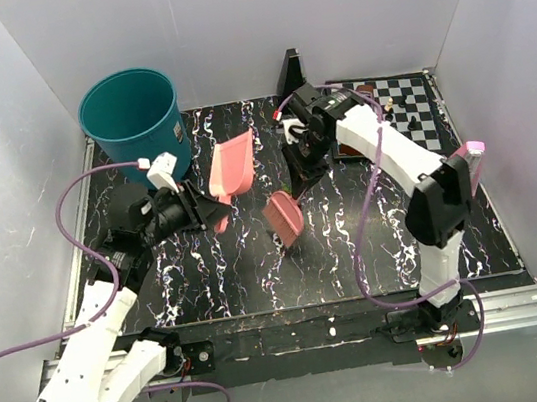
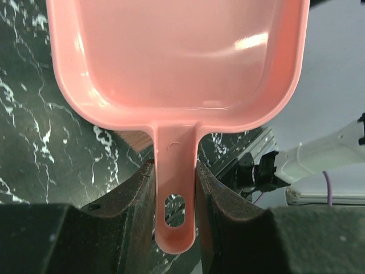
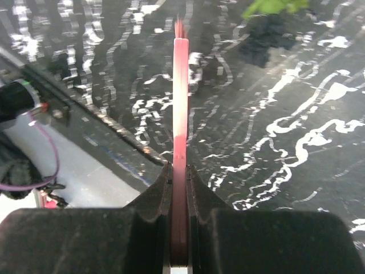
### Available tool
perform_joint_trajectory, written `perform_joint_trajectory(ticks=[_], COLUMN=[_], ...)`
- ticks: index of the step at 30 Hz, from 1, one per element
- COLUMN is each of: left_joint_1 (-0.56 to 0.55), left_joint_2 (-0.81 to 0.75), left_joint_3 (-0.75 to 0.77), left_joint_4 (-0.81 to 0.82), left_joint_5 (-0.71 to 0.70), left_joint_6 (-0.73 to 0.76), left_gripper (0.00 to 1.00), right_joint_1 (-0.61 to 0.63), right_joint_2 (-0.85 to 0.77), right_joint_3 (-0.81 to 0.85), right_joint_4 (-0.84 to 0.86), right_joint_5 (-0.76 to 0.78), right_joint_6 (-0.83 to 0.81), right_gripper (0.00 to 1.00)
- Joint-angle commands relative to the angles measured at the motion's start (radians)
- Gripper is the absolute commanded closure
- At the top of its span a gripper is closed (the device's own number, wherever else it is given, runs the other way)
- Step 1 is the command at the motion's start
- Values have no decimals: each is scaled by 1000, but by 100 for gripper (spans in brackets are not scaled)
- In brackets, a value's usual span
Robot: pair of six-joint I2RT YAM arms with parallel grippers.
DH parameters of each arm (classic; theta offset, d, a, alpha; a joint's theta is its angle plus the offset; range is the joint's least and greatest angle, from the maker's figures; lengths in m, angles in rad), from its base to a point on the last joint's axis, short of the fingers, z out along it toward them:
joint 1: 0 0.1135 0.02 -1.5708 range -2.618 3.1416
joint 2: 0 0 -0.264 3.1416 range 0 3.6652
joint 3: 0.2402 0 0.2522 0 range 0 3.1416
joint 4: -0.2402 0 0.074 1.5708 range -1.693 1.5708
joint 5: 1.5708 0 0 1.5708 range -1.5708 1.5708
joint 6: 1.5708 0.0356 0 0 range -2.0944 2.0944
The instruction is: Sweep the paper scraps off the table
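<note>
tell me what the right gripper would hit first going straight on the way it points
Probably the table: the right gripper, shut on a pink brush, aims down at bare marbled surface. The green paper scrap lies right of that line; depth is unclear.

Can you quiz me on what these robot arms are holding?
1. True or false: the left pincer is shut on the handle of the pink plastic dustpan.
2. The round teal plastic bin stands at which corner of the black marbled table? A far left, B far right, C near right.
3. Fill in: the flat plastic sweeper in the right pincer is coloured ___.
Key: 1 true; 2 A; 3 pink.
</note>
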Motion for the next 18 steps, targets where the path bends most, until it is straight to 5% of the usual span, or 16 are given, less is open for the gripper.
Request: perform_joint_trajectory(ticks=[1, 12, 18], left_joint_1=[-76, -325, -397], left_joint_2=[-9, 79, 118], left_joint_3=[-15, 13, 27], left_joint_4=[-57, -225, -307], left_joint_5=[-118, -465, -565], left_joint_6=[32, 67, 92], left_gripper=[100, 100, 100], right_joint_1=[-8, -11, -23], right_joint_2=[143, 326, 168], right_joint_3=[113, 506, 429], right_joint_4=[-157, -223, -121], right_joint_5=[163, 550, 426], right_joint_6=[-41, -101, -164], right_gripper=[99, 99, 99])
